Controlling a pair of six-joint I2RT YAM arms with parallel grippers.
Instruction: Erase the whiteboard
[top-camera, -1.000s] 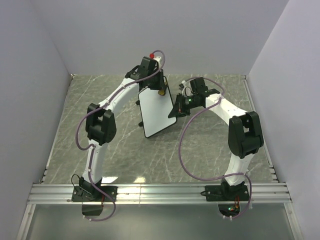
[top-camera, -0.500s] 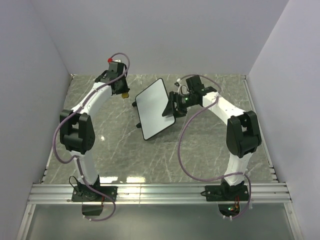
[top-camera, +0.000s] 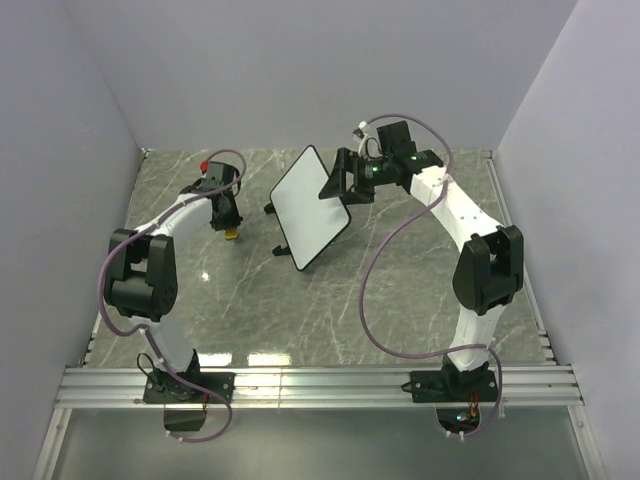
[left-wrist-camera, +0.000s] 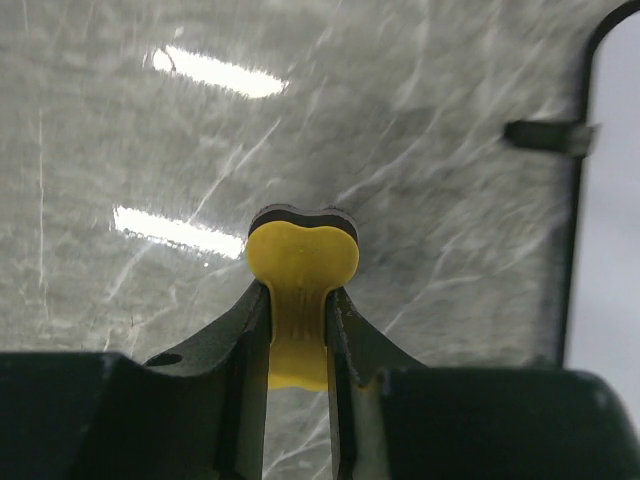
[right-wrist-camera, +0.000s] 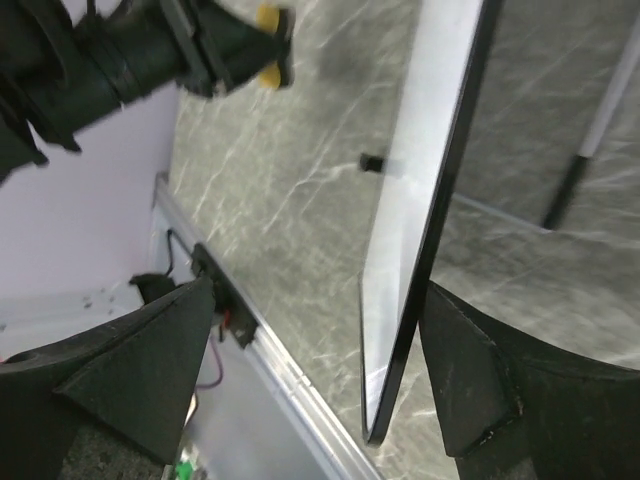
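Note:
The whiteboard (top-camera: 310, 207) stands tilted in mid-table, its face blank white, with small black feet on its left edge. My right gripper (top-camera: 337, 186) is at the board's upper right edge. In the right wrist view its jaws (right-wrist-camera: 315, 370) are wide open and the whiteboard's thin black edge (right-wrist-camera: 440, 220) passes between them, close to the right finger (right-wrist-camera: 480, 370); I cannot tell if they touch. My left gripper (top-camera: 228, 220) is low over the table, left of the board, shut on a yellow eraser (left-wrist-camera: 300, 265). The whiteboard (left-wrist-camera: 612, 200) shows at that view's right edge.
Grey marble tabletop (top-camera: 400, 290) with purple walls on three sides. An aluminium rail (top-camera: 320, 385) runs along the near edge by the arm bases. The left arm's wrist with the eraser (right-wrist-camera: 268, 18) shows at the top of the right wrist view.
My left arm swung left and down away from the board, still gripping the eraser. My right gripper opened and moved toward the back; the board turned with it.

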